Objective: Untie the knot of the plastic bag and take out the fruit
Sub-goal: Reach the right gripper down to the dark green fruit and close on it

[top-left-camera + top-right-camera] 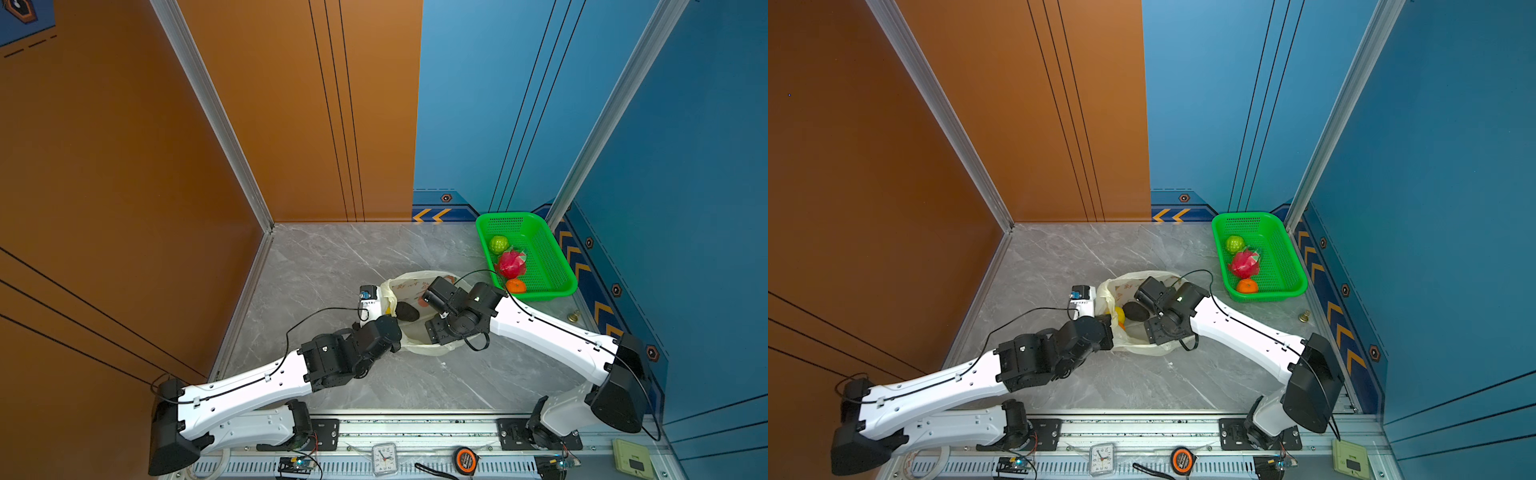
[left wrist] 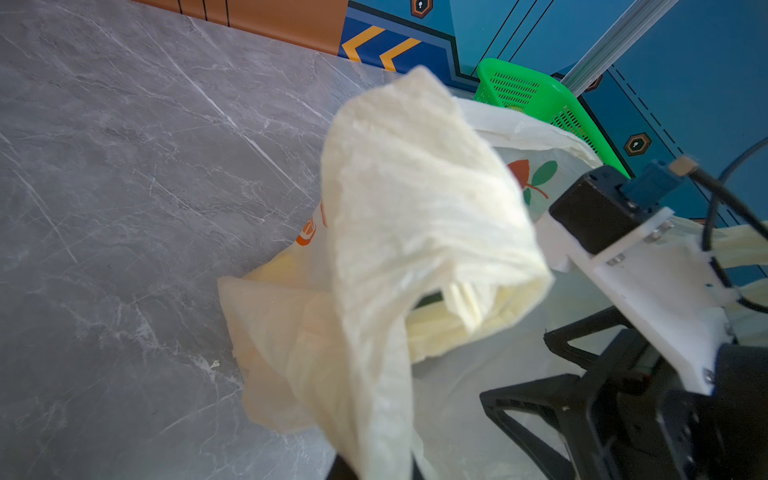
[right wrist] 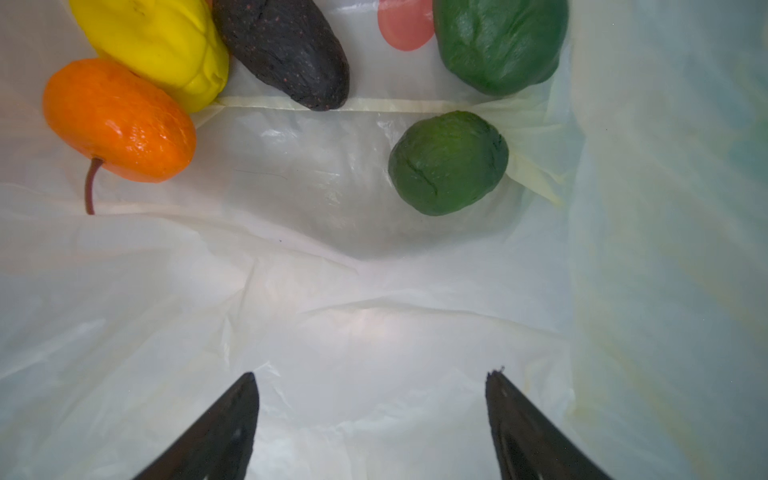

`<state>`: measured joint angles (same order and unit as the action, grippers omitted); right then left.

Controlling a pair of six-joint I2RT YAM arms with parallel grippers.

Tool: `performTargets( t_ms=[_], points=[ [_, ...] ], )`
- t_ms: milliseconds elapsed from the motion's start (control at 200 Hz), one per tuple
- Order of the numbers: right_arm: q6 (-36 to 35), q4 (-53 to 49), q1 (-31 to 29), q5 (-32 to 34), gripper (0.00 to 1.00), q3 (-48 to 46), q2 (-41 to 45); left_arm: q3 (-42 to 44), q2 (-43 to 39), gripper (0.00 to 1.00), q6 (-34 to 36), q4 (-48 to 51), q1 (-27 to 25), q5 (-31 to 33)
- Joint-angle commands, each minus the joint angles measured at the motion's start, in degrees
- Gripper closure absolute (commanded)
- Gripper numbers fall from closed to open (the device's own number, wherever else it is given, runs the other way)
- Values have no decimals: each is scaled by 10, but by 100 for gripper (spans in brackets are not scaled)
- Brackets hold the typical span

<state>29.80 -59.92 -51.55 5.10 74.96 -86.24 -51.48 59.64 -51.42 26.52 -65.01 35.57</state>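
**A:** Top views first. Where does the plastic bag [image 1: 415, 277] sit?

**B:** Near the middle of the grey marble surface [image 1: 332, 257], with its mouth gaping. The left arm [image 1: 249, 380] reaches it from 8 o'clock. The right arm [image 1: 548, 336] comes in from 4 o'clock, and its wrist is over the opening. Both top views show a dark avocado [image 1: 406, 311] inside, towards the bag's 9 o'clock side. A top view also shows a yellow fruit [image 1: 1119, 314] beside it.

**A:** Any fruit outside the bag?

**B:** Three pieces, in a green basket [image 1: 552, 266] at 2 o'clock from the bag. They line its 9 o'clock wall: a light green fruit [image 1: 498, 244] farthest back, then a dragon fruit [image 1: 510, 264], then an orange [image 1: 515, 286] nearest.

**A:** Left wrist view?

**B:** The left tool [image 2: 376, 471] is pinched tight on a bunched strip of the bag's cream plastic, held up clear of the surface. The right arm's black wrist is close beside that strip.

**A:** Right wrist view?

**B:** The right tool [image 3: 372, 378] is spread wide with nothing between its fingers, down inside the bag over its pale floor. Ahead of it a small green fruit [image 3: 449, 162] lies alone, with a large green fruit [image 3: 498, 41] just beyond. The avocado, the yellow fruit and a stalked orange [image 3: 120, 120] are bunched together, and the yellow fruit touches both of the others.
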Motion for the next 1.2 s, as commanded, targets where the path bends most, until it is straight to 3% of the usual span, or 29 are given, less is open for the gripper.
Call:
performTargets(
  t_ms=[0,300,451,691,831,1197],
  points=[
    [-15,-1,-7,-22,17,38,-24,3,3,100,4,-14,-5,-2],
    [17,6,-2,-78,18,89,-144,7,5,100,9,-20,-11,-13],
    [59,64,27,-96,17,94,-178,23,0,100,-1,-18,-20,-21],
    [113,98,57,39,10,81,-172,44,4,100,-44,13,-51,-26],
    [138,132,88,76,9,25,-143,53,17,100,-65,13,-68,-31],
    [141,230,109,-29,11,-11,-141,10,78,100,-44,14,-72,-41]
  ],
)
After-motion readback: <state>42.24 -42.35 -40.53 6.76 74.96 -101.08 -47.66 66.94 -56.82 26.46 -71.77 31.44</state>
